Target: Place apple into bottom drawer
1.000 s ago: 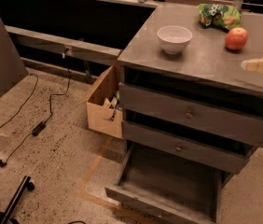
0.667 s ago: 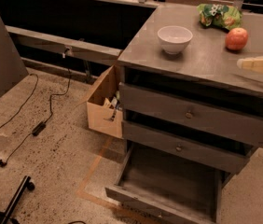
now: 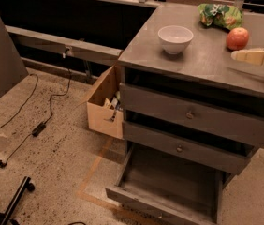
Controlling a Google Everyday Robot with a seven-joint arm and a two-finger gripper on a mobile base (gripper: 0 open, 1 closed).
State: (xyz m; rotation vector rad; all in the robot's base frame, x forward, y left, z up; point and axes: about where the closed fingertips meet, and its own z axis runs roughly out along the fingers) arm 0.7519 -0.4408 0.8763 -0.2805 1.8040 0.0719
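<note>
One apple (image 3: 237, 38) just beyond hand (image 3: 246, 56), rt of counter (image 3: 193, 67).

Dim, warm indoor light; everything has a brownish-yellow cast. The light comes from overhead: the floor is the brightest big surface, and the tabletop has a soft sheen toward its far edge and no hard glare. The bowl (image 3: 175, 39) throws a small soft shadow at its base, and the apple (image 3: 237, 38) has a pale highlight on top. My gripper (image 3: 245, 56), at the right edge over the tabletop and just beside the apple, is lit bright cream with a faint shadow streak under it. The gaps above the upper drawers (image 3: 188, 114) are near black. The bottom drawer (image 3: 169, 184) is murky inside and darker toward the back. The floor (image 3: 52, 149) is evenly lit.
</note>
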